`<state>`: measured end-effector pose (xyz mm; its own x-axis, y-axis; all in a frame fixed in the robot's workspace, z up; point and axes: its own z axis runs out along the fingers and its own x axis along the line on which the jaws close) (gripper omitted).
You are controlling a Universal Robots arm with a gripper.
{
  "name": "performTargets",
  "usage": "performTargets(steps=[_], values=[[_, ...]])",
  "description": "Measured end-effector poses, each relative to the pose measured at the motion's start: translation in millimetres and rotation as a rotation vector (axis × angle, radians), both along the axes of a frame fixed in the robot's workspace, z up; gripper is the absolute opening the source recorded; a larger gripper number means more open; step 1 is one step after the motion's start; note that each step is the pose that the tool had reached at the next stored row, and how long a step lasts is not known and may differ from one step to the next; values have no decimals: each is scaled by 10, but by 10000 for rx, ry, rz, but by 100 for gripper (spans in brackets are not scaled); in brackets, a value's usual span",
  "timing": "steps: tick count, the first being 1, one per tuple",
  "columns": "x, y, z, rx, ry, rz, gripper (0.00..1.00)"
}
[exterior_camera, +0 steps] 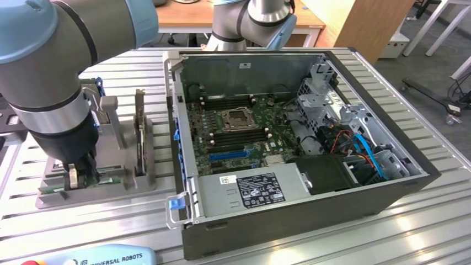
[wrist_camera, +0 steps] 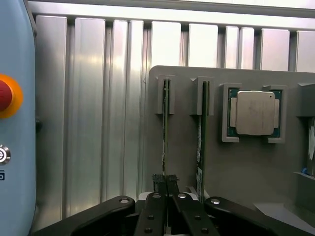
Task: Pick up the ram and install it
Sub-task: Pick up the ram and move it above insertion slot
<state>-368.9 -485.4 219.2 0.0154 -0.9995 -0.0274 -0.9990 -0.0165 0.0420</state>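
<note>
ram (wrist_camera: 166, 137): stands on its edge in the slot nearest the gray holder's (wrist_camera: 236, 167) side edge | gripper (wrist_camera: 166, 189): jaws pinching the ram's thin upper edge | feel: likely light, stiff, easy to break, so hold both flat sides | table (wrist_camera: 88, 123): ridged metal; open computer case (exterior_camera: 294, 138) close by

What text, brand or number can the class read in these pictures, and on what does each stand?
"UNIVERSAL ROBOTS": on the blue teach pendant.
White label on the power supply: too small to read.
Small sticker on the computer case, on its back wall: too small to read.
Processor chip: no marking legible.
</note>
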Motion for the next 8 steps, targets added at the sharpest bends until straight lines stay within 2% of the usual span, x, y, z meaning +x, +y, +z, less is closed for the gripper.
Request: performTargets(steps=[8], values=[[0, 0, 154, -1, 1, 0, 11]])
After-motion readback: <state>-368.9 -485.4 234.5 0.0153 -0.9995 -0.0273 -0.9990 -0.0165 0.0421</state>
